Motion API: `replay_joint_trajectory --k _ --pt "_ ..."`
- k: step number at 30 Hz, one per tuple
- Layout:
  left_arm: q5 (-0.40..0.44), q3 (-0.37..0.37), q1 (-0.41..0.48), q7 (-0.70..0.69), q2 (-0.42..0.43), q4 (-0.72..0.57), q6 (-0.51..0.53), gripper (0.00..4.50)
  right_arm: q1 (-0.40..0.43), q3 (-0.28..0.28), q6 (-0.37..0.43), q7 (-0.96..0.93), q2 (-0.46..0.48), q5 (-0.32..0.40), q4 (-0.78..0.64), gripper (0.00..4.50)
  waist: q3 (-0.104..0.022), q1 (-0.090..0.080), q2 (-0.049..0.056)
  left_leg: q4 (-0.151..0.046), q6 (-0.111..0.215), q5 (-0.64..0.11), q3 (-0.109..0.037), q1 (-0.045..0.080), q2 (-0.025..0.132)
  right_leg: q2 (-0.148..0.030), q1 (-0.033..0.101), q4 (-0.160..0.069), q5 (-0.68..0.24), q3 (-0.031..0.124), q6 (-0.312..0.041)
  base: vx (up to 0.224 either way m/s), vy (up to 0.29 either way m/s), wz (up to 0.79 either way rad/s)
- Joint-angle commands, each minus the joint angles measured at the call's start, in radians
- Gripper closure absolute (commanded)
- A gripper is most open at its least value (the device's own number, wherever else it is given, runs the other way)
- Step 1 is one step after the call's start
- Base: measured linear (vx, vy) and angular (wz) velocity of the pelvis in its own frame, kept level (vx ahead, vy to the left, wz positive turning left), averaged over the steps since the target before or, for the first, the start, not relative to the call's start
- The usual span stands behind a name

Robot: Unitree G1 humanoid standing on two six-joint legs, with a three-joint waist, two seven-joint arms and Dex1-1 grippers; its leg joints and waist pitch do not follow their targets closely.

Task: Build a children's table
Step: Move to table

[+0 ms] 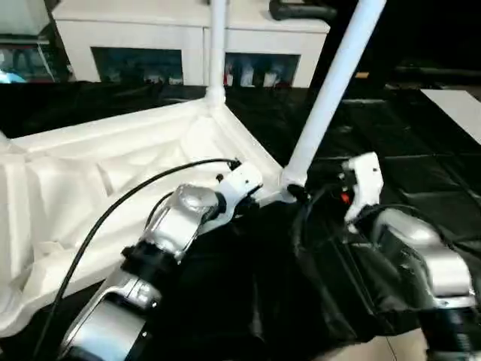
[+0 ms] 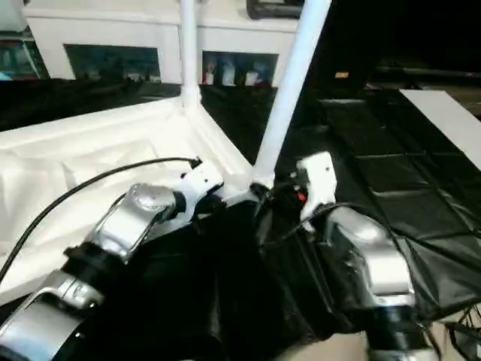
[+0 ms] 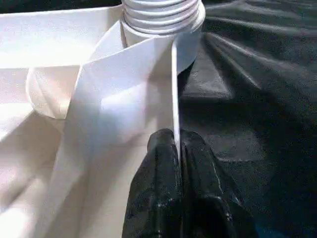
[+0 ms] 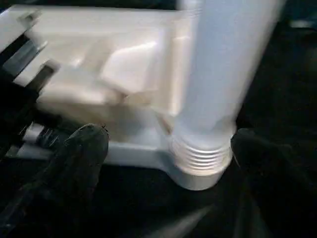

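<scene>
Black sheeting underneath, left gripper (image 3: pixel 177 148) pinched shut on tabletop (image 1: pixel 90 180) rim (thin edge between fingers), right gripper (image 4: pixel 166 148) spread wide either side of near leg (image 1: pixel 331 90) base, touching nothing, far leg (image 1: pixel 217 45) upright, cabinet (image 1: pixel 135 37) behind.

Upturned white tabletop (image 1: pixel 90 173), two legs (image 1: pixel 331 90) socketed

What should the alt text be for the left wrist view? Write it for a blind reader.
The left gripper is shut on the thin rim of the upturned white tabletop, just below a corner socket holding a threaded leg. Black sheeting lies beside it.
</scene>
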Motion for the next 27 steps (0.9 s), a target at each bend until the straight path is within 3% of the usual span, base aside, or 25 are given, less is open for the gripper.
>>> replay_joint_trajectory --k 1,3,5,6,7,12,18,24,27 --pt "-0.029 -0.049 0.035 -0.091 0.011 -0.026 -0.018 4.5 0.005 0.005 0.0 0.042 -0.028 0.011 -0.027 0.13 -0.064 0.003 -0.002 -0.077 0.003 -0.258 -0.043 0.036 0.087 -0.057 0.029 -0.059 -0.219 0.038 -0.201 0.0 0.0 0.0" --pt "-0.038 -0.076 0.071 -0.179 0.064 -0.094 -0.036 4.5 0.037 0.022 -0.023 0.103 -0.091 -0.006 -0.058 0.13 -0.063 0.005 -0.011 -0.073 0.021 -0.226 -0.038 0.037 0.087 -0.055 0.028 -0.057 -0.194 0.037 -0.213 0.0 0.0 0.0" --pt "-0.039 -0.082 0.079 -0.197 0.079 -0.112 -0.031 4.5 0.057 0.023 -0.032 0.136 -0.115 -0.003 -0.071 0.13 -0.063 0.008 -0.005 -0.072 0.029 -0.216 -0.037 0.04 0.087 -0.054 0.027 -0.053 -0.18 0.037 -0.218 0.0 0.0 0.0" --pt "-0.04 -0.085 0.086 -0.209 0.091 -0.126 -0.035 4.5 0.079 0.027 -0.042 0.169 -0.143 -0.005 -0.081 0.13 -0.064 0.007 -0.01 -0.072 0.032 -0.217 -0.037 0.037 0.086 -0.054 0.027 -0.052 -0.185 0.036 -0.221 0.0 0.0 0.0" --pt "-0.043 -0.087 0.099 -0.227 0.111 -0.155 -0.032 4.5 0.122 0.024 -0.054 0.23 -0.192 0.001 -0.099 0.13 -0.063 0.011 -0.008 -0.071 0.03 -0.224 -0.037 0.04 0.088 -0.055 0.027 -0.053 -0.192 0.037 -0.218 0.0 0.0 0.0" --pt "-0.068 -0.089 0.134 -0.285 0.169 -0.235 -0.023 4.5 0.181 -0.006 -0.054 0.322 -0.261 0.048 -0.126 0.13 -0.061 0.016 -0.012 -0.071 0.023 -0.264 -0.038 0.04 0.088 -0.057 0.026 -0.056 -0.245 0.038 -0.208 0.0 0.0 0.0" --pt "-0.08 -0.086 0.159 -0.334 0.213 -0.29 -0.015 4.5 0.196 0.006 -0.096 0.354 -0.284 0.033 -0.114 0.13 -0.061 0.012 -0.013 -0.07 0.012 -0.27 -0.038 0.04 0.089 -0.058 0.024 -0.057 -0.267 0.038 -0.202 0.0 0.0 0.0" --pt "-0.116 -0.097 0.187 -0.392 0.258 -0.368 0.004 4.5 0.177 -0.022 -0.132 0.336 -0.253 0.042 -0.069 0.13 -0.064 0.005 -0.014 -0.066 0.023 -0.234 -0.035 0.043 0.086 -0.052 0.024 -0.048 -0.203 0.036 -0.226 0.0 0.0 0.0" --pt "-0.123 -0.102 0.194 -0.409 0.266 -0.387 0.009 4.5 0.176 -0.006 -0.142 0.359 -0.255 0.035 -0.061 0.13 -0.064 0.006 -0.015 -0.064 0.026 -0.228 -0.034 0.042 0.086 -0.051 0.026 -0.045 -0.185 0.036 -0.232 0.0 0.0 0.0"
